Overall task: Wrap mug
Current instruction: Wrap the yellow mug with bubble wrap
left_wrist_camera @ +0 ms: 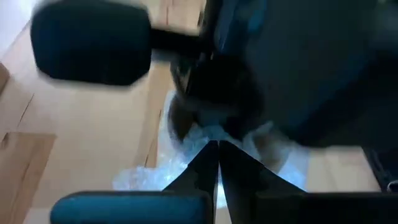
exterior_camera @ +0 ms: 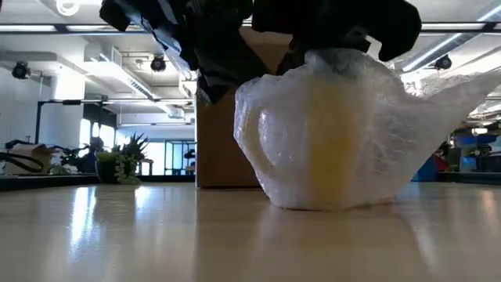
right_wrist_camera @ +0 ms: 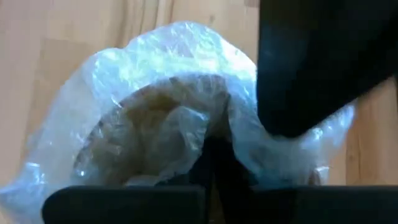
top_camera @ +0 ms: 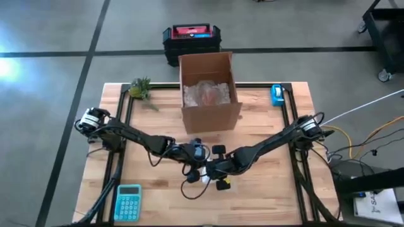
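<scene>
Left end effector point(top_camera: 197, 159) and right end effector point(top_camera: 211, 171) both pinched shut on bubble wrap point(exterior_camera: 344, 141) atop mug point(exterior_camera: 329, 133); sides covered, top tuck-in remaining.

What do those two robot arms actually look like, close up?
Both are slim, dark, jointed arms. The left arm and right arm each start from a pale, silvery base at the table's edge, with black cables looping alongside. The left pincer shows a blue patch; its fingers are black and taper to points. The right pincer is all black.
</scene>
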Motion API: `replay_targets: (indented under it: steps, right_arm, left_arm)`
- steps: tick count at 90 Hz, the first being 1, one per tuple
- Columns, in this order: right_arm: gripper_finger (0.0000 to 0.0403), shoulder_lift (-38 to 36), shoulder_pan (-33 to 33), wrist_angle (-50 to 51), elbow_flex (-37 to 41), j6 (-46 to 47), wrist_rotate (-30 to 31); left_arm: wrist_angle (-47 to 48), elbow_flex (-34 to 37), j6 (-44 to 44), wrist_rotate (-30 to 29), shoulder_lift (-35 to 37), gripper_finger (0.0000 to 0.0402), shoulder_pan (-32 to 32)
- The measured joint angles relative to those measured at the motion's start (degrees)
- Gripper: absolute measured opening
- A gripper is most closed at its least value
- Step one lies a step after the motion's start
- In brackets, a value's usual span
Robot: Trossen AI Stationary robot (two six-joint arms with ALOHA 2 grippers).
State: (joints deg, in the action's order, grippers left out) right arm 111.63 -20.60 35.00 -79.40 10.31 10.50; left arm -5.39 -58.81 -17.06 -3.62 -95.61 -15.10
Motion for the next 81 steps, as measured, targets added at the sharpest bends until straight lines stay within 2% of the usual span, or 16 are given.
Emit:
replay_targets:
  steps: [20, 55, 67, 81]
  right_arm:
    - [0.0002, -1.2, 0.1, 0.1, 0.1, -0.9, 0.0]
    - [0.0002, -11.6, -0.5, 4.4, -1.7, -1.4, -0.3]
    - [0.0002, -11.8, -0.2, 2.4, -1.6, -1.5, 1.6]
    - [0.0002, -7.3, 0.1, 0.1, -0.1, -1.9, 1.6]
  left_arm:
    - [-0.1, -0.4, 0.5, 0.1, -0.7, 0.0001, -0.4]
    - [-0.6, 0.3, 0.5, 0.0, -2.9, 0.0002, -0.2]
    - [-0.7, 0.4, 0.5, 0.0, -2.9, 0.0002, -0.2]
    - [-0.4, 0.5, 0.5, 0.1, -2.5, 0.0002, -0.2]
